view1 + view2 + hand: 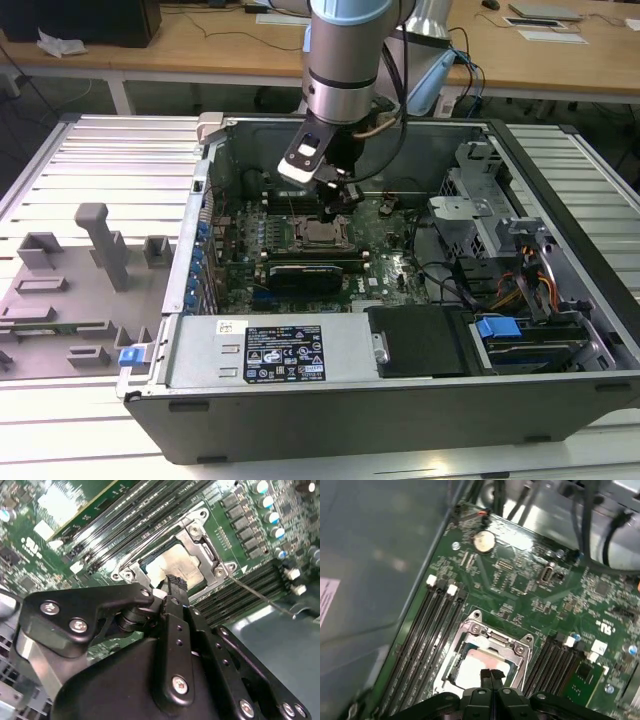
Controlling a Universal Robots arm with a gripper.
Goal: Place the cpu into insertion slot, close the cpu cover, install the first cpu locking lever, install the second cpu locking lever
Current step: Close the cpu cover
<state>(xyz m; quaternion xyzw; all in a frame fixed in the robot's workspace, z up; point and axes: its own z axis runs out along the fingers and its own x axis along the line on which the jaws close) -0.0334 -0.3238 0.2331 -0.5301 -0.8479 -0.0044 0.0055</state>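
Note:
The cpu (186, 564) lies flat in the insertion slot (320, 236), its pale metal top showing through the window of the cpu cover (201, 544). The cover (495, 639) lies down around the chip (470, 666). My gripper (175, 582) hangs just above the socket, over the chip's edge, with its black fingers pressed together and nothing between them. In the exterior view the gripper (337, 198) sits directly over the socket inside the open computer case. A thin wire locking lever (261, 597) sticks out from one socket corner across the memory slots.
Long black memory slots (427, 630) flank the socket on both sides. A black card (310, 272) lies in front of the socket. Cables and a drive bay (500, 260) fill the case on the exterior view's right. A grey fixture tray (70, 290) stands outside the case.

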